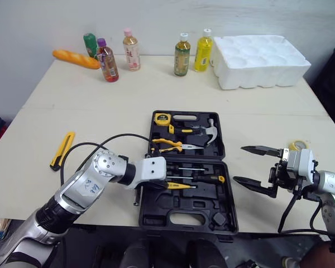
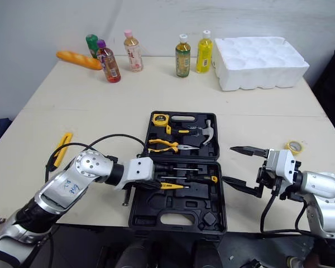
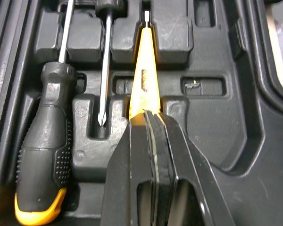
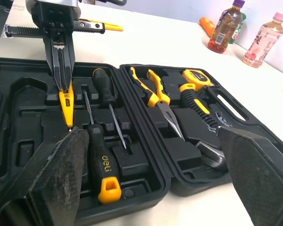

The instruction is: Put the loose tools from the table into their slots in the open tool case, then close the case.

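You've got the table [image 1: 128, 111] in front of you, and the case [image 1: 178, 215] lies open flat at its near edge, lid half on the far side. Your left gripper [image 3: 148, 122] is down in the near half of the case, its fingers shut together at the end of the yellow tester [image 3: 144, 70]. The tester lies along a groove just beside a thin screwdriver [image 3: 104, 70], with the black-handled driver [image 3: 45, 155] next over. Whether the tester is fully seated, you can't tell. Your right gripper [image 1: 255, 166] hovers over the table just right of the case, fingers spread wide, nothing in them. In the lid half sit the hammer [image 1: 209, 133], pliers [image 1: 168, 145] and tape measure [image 1: 162, 118]. Out on the table, the yellow knife [image 1: 62, 149] lies well left of the case. A small tape roll [image 1: 297, 146] sits right by your right gripper.
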Tool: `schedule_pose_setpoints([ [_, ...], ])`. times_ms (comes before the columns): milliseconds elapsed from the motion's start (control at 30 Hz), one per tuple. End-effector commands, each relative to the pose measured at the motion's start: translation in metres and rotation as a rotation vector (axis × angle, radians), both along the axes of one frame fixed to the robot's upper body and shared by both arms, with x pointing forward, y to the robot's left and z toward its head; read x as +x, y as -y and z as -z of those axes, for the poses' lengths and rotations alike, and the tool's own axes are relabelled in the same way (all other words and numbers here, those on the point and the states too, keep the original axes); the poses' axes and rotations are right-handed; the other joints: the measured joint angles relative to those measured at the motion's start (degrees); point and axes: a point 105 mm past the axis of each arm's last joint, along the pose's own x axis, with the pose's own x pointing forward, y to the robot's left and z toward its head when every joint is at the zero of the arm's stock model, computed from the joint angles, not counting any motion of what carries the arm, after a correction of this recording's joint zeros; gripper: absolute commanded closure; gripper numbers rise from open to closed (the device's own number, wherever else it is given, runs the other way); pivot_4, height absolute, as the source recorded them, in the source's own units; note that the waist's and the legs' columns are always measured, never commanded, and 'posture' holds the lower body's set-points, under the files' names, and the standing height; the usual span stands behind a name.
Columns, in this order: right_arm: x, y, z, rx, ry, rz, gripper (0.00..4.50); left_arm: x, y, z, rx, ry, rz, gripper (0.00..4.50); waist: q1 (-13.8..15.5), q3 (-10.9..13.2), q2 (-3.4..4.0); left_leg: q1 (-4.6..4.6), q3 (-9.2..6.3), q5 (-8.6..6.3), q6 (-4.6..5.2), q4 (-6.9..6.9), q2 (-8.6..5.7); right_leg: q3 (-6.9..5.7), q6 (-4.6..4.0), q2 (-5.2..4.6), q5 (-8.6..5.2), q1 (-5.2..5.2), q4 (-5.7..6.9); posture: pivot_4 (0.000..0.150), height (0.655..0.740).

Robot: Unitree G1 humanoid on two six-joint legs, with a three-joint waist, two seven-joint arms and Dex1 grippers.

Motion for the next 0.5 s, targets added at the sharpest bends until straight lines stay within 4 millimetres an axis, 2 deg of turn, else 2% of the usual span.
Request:
schedule_pose_setpoints([
  [33, -0.002, 0.004, -0.007, -0.004, 0.034, 0.008, 0.00, -0.006, -0.017, 0.034, 0.066, -0.144, -0.068, 4.49, -0.1, 0.0, 0.00, 0.00, 0.00, 0.00, -0.01, 0.00, 0.00, 0.00, 0.00, 0.00, 0.00, 0.00, 0.00, 0.150, 0.7400],
  [200, -0.003, 0.007, -0.008, -0.007, 0.037, 0.020, 0.00, -0.006, -0.006, 0.014, -0.096, -0.122, -0.019, 4.49, -0.1, 0.1, 0.00, -0.04, 0.00, 0.00, -0.01, 0.00, 0.00, -0.01, 0.00, 0.00, 0.00, -0.05, 0.00, 0.150, 0.7400],
  [333, -0.005, 0.020, -0.013, -0.027, 0.050, 0.050, 0.00, -0.006, 0.002, -0.037, -0.414, 0.041, 0.112, 4.49, 0.0, 0.4, -0.01, -0.26, -0.01, 0.07, -0.12, 0.04, -0.05, -0.04, 0.01, -0.05, 0.00, -0.22, -0.01, 0.150, 0.7400],
  [433, -0.006, 0.031, -0.017, -0.049, 0.054, 0.075, 0.00, 0.000, -0.004, -0.060, -0.536, 0.139, 0.106, 4.49, 0.2, 0.5, -0.24, -0.59, -0.03, 0.17, -0.21, 0.13, -0.08, -0.13, 0.03, -0.06, 0.02, -0.50, 0.03, 0.150, 0.7400],
  [500, -0.010, 0.050, -0.022, -0.087, 0.052, 0.118, 0.00, 0.002, -0.025, -0.072, -0.559, 0.141, 0.038, 4.49, 0.2, 0.5, -0.24, -0.61, -0.02, 0.21, -0.17, 0.15, -0.12, -0.15, 0.04, -0.07, 0.02, -0.49, 0.03, 0.150, 0.7400],
])
